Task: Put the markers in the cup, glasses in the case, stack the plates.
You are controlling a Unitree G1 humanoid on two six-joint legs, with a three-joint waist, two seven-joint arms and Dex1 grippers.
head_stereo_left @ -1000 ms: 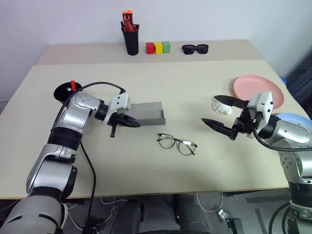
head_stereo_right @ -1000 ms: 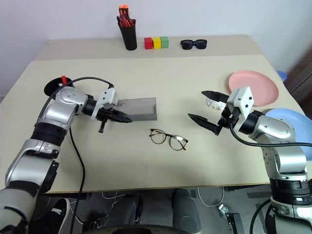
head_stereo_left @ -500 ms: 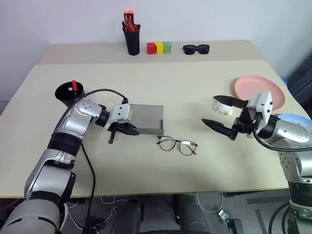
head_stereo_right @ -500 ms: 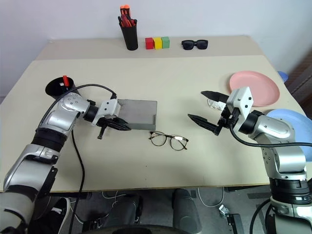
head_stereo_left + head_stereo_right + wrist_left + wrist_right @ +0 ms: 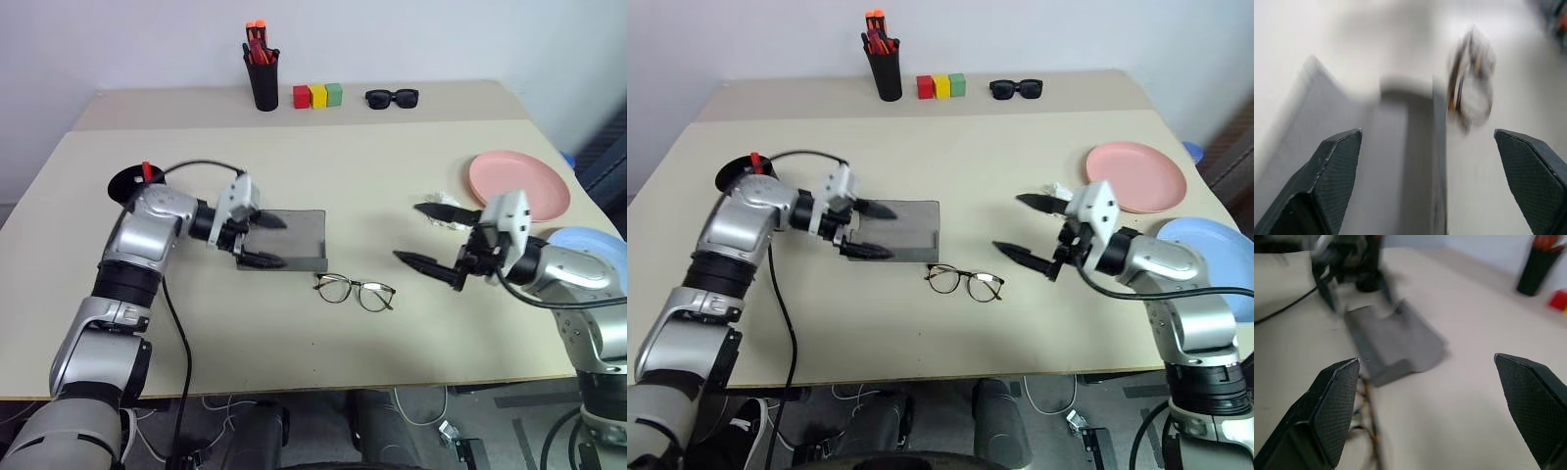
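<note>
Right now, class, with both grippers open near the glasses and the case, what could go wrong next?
1. The glasses lie close against the front edge of the case; a low approach by the right gripper could bend the thin frame or push it away.
2. The left gripper hangs open over the case and might nudge it.
3. The crumpled white scrap beside the right gripper could get swept along.

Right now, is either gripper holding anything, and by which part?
Nothing is held. The left gripper is open at the left end of the case, fingers apart over it. The right gripper is open and empty, right of the glasses.
</note>
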